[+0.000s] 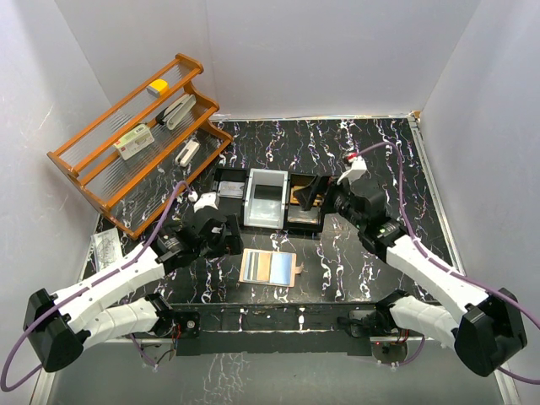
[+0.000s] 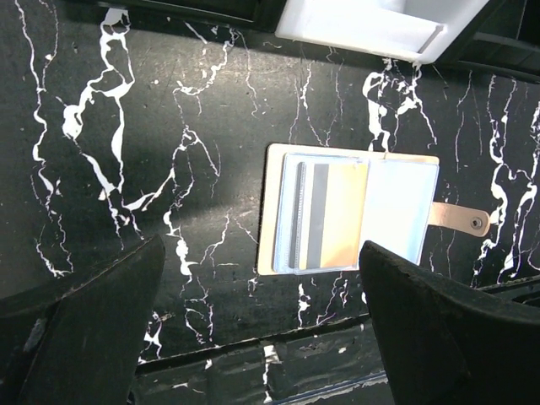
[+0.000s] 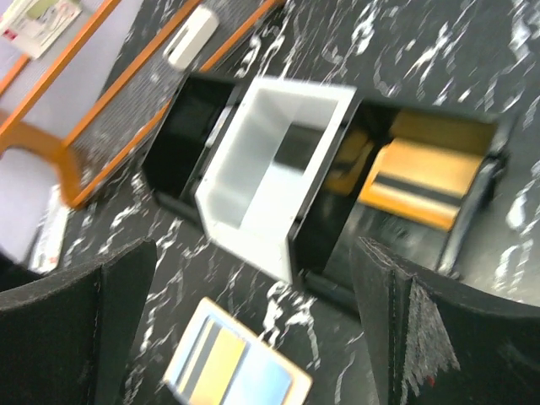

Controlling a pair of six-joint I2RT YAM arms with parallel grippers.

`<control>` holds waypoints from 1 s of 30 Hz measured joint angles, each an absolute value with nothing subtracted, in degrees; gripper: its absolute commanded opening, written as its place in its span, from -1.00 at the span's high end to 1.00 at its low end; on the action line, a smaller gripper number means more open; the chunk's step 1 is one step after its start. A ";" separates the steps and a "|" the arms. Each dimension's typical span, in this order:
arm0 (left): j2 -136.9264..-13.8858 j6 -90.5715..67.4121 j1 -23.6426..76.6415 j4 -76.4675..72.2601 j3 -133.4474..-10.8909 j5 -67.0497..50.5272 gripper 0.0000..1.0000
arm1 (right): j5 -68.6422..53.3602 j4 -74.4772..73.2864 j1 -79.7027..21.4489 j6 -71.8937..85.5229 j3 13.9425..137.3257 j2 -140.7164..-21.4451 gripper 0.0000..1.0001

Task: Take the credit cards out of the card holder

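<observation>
The card holder (image 1: 268, 268) lies open and flat on the black marble table, its snap tab (image 2: 460, 219) pointing right. An orange-brown credit card (image 2: 342, 215) with a dark stripe sits in its left pocket, and a blue-grey card (image 2: 401, 211) shows in the right pocket. Another orange card (image 3: 422, 181) lies in the right compartment of the tray (image 1: 229, 184). My left gripper (image 2: 261, 245) hovers open just left of the holder, nothing between its fingers. The right gripper (image 3: 253, 253) is open and empty above the tray's right end (image 1: 314, 196).
The tray's middle compartment is a white bin (image 1: 264, 198). An orange wooden rack (image 1: 135, 143) with small items stands at the back left. A clear packet (image 1: 105, 249) lies by the left wall. White walls enclose the table on three sides.
</observation>
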State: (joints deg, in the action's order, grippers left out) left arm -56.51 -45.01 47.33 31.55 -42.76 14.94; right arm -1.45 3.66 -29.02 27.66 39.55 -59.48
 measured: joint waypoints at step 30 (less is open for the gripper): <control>-54.17 -49.87 43.18 36.69 -42.52 22.52 -0.97 | 16.23 -19.33 -63.09 50.57 47.75 -73.65 -0.50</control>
